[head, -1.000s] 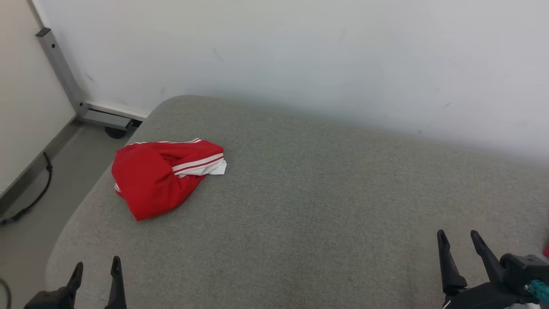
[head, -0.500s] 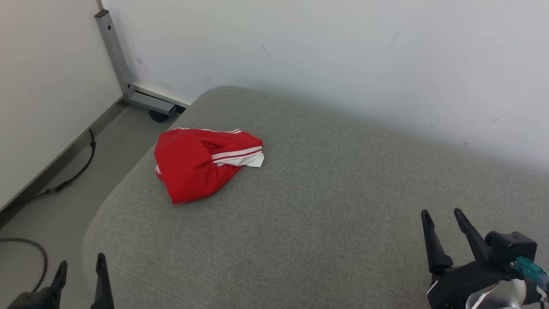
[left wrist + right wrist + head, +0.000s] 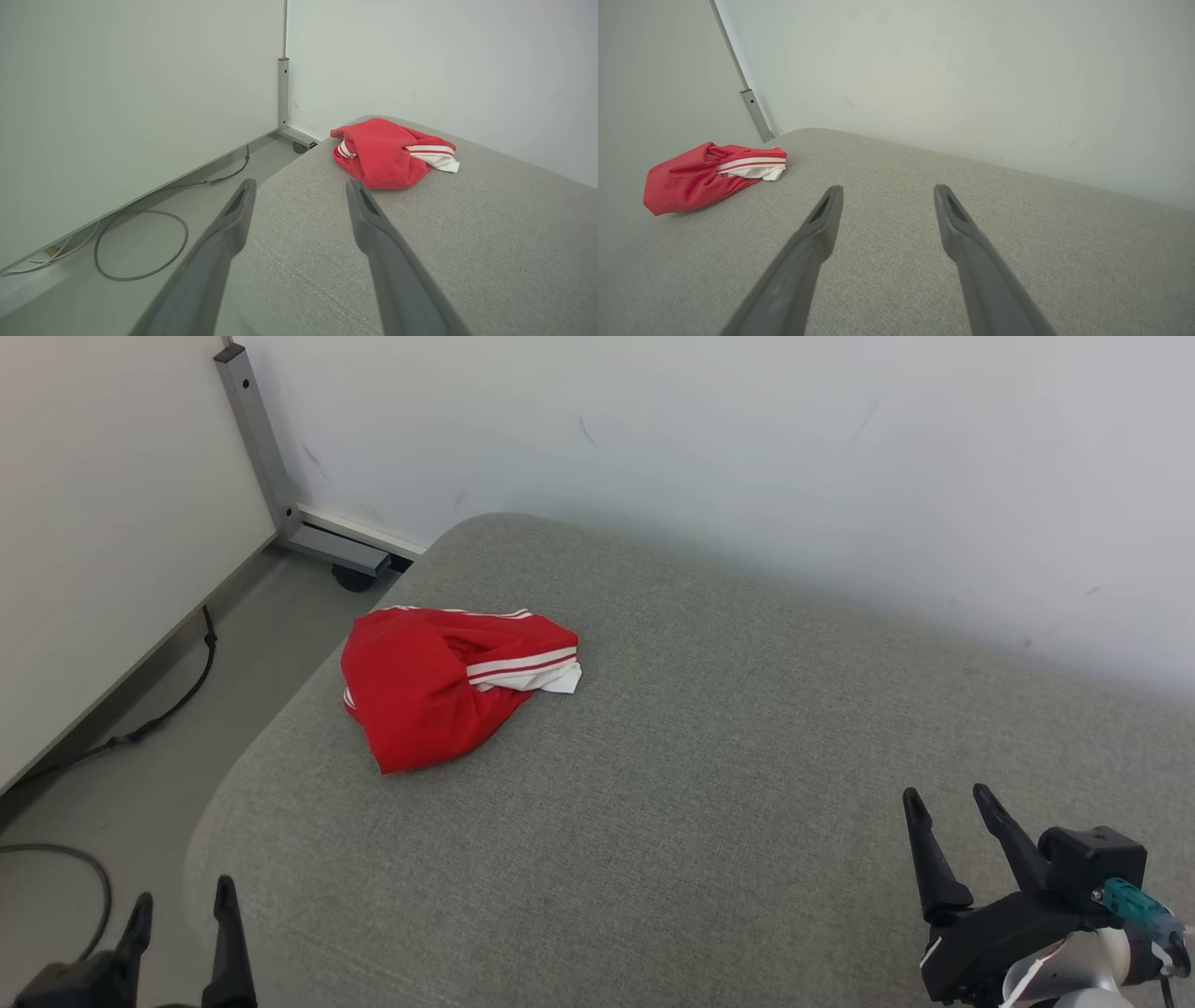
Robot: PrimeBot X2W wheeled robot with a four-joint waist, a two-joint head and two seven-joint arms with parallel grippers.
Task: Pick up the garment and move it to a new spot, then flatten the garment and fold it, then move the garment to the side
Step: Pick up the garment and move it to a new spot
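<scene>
Garment (image 3: 439,686) crumpled, untouched; pickup not begun.
Left gripper (image 3: 183,891) and right gripper (image 3: 946,793), jaws apart, well short of garment; nearer left should reach.

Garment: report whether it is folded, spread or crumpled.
Crumpled. The garment lies in a bunched red heap, striped edge twisted over, on the cushion.

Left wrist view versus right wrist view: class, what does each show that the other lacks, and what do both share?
Left wrist view, of the two: the floor with a looped cable, the post's foot, and the open left gripper. Right wrist view, of the two: the open right gripper over the grey cushion. Shared: the crumpled red garment lying on that cushion, the white wall and the metal post.
</scene>
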